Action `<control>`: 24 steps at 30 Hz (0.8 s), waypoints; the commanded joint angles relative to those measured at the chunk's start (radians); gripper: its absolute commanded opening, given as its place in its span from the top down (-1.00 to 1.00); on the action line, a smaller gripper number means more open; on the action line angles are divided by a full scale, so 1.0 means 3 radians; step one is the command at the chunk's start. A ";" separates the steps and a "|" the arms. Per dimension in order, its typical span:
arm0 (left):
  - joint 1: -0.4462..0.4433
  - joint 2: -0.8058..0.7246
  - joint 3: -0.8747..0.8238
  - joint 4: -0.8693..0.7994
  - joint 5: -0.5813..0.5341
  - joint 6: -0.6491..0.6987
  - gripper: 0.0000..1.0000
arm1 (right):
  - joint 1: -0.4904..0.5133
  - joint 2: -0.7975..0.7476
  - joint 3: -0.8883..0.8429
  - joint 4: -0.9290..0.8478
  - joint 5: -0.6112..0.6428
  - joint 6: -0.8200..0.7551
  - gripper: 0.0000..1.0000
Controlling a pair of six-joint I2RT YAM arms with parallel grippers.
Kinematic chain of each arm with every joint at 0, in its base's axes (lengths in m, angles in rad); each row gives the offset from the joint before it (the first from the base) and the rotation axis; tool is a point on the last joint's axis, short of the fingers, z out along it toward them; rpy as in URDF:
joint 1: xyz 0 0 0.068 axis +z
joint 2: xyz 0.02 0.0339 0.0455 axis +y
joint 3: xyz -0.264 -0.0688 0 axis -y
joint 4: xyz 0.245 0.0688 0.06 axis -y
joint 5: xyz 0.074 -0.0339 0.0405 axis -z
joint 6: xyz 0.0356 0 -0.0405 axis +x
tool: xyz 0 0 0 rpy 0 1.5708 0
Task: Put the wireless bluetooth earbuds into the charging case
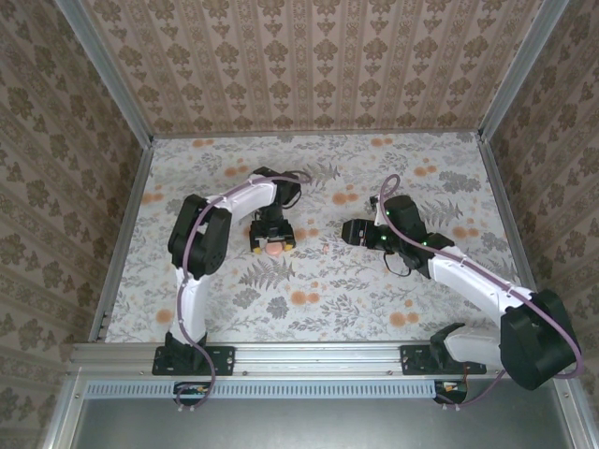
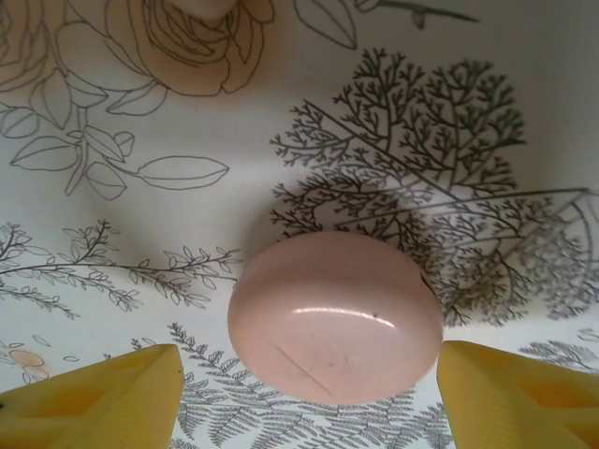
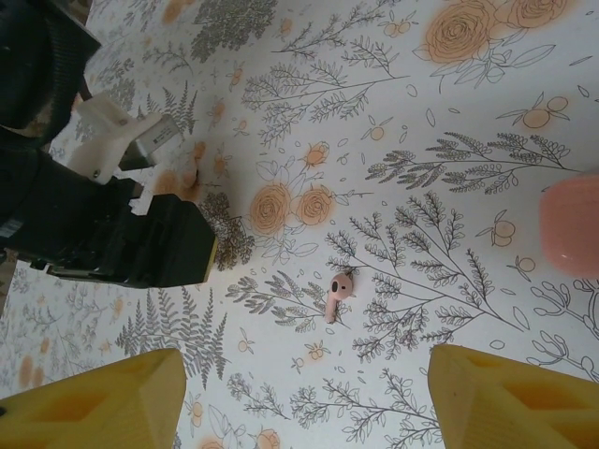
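From where I stand, the left gripper [image 1: 272, 243] hangs low over the flowered table [image 1: 374, 290], a little left of the middle, with its tips pointing back towards the arm bases. The charging case [image 2: 335, 316], a smooth, rounded, salmon-pink lump, sits on the cloth right between its yellow fingers [image 2: 94, 398]. In the left wrist view the fingers stand apart, one on either side of the case. There is a clear strip of cloth between the case and the finger on the left of that view, while the other finger comes up just beside the case's edge; I cannot tell whether it touches. I see no sign of the case being clamped or raised. The right gripper [image 3: 307, 398] reaches in from the right and points towards the left arm [image 1: 201, 234]. Its own yellow fingers [image 3: 515, 393] are spread wide with nothing between them but the printed cloth. One tiny pink earbud [image 3: 337, 295] lies on the table just ahead of those open fingers, in the gap between the two grippers, clear of both and well outside the case. In the right wrist view a pale pink rounded shape [image 3: 571, 224] is cut off by the right edge, and I cannot tell what it is.
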 commanded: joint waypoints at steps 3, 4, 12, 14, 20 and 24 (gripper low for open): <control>0.0037 0.0104 0.0062 -0.0103 0.0032 -0.0088 -0.41 | 0.0021 -0.0122 -0.0042 -0.0111 0.0063 -0.0051 -0.40; 0.0042 0.0117 0.0065 -0.0096 0.0035 -0.0078 -0.41 | 0.0024 -0.0132 -0.0051 -0.0107 0.0065 -0.0051 -0.40; 0.0099 0.0222 0.0108 -0.0061 -0.0002 -0.0036 -0.29 | 0.0020 -0.0191 -0.0088 -0.0119 0.0083 -0.0051 -0.38; 0.0104 0.0237 0.0131 -0.0063 -0.0025 -0.0018 -0.26 | 0.0022 -0.0206 -0.0088 -0.0135 0.0090 -0.0052 -0.37; 0.0104 0.0227 0.0150 -0.0088 -0.0045 0.0031 -0.11 | 0.0021 -0.0235 -0.0088 -0.0160 0.0094 -0.0061 -0.35; 0.0079 0.0130 0.0117 -0.0099 -0.0071 0.0055 -0.07 | 0.0021 -0.0258 -0.0098 -0.0176 0.0093 -0.0061 -0.34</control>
